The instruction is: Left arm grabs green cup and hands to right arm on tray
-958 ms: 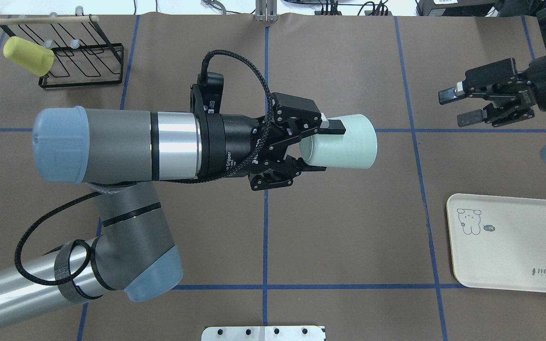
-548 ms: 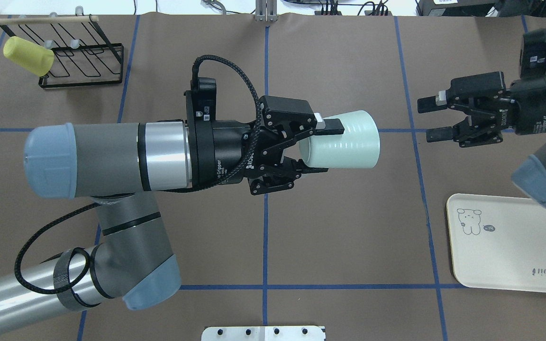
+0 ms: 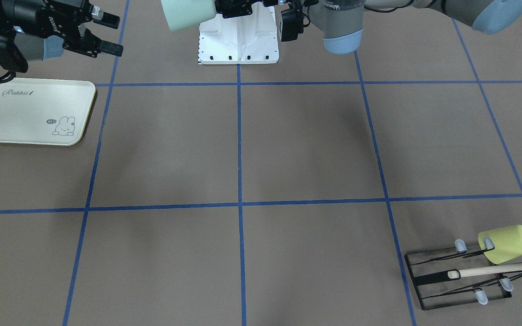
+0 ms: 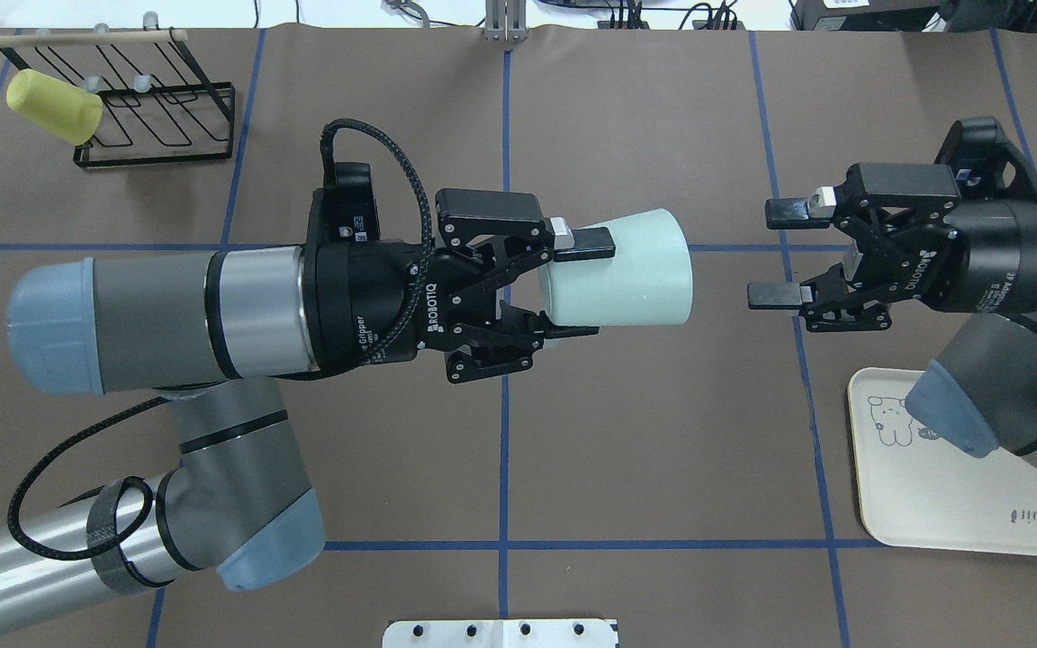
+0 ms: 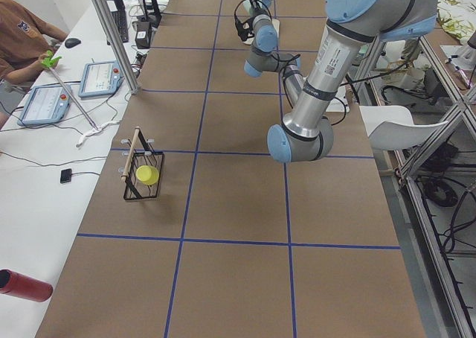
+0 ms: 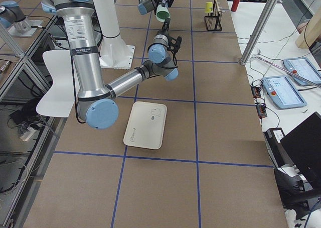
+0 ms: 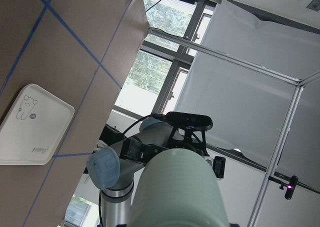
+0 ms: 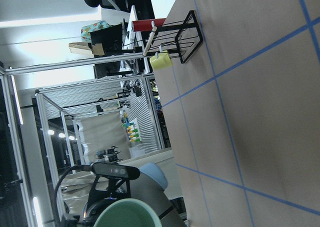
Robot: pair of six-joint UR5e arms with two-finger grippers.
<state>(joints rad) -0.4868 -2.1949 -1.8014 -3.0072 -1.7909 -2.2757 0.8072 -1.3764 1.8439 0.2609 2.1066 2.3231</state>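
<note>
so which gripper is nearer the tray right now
Right. The right gripper hangs open in the air near the tray's inner end; the left gripper is farther off over the table's middle, shut on the green cup.

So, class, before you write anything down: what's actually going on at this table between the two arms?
The left gripper is shut on the green cup, holding it sideways above the table with its open mouth toward the right gripper. The right gripper is open and faces the cup across a gap, not touching it. The tray lies on the table at the robot's right. A yellow-green cup sits on the black rack in the far left corner.
</note>
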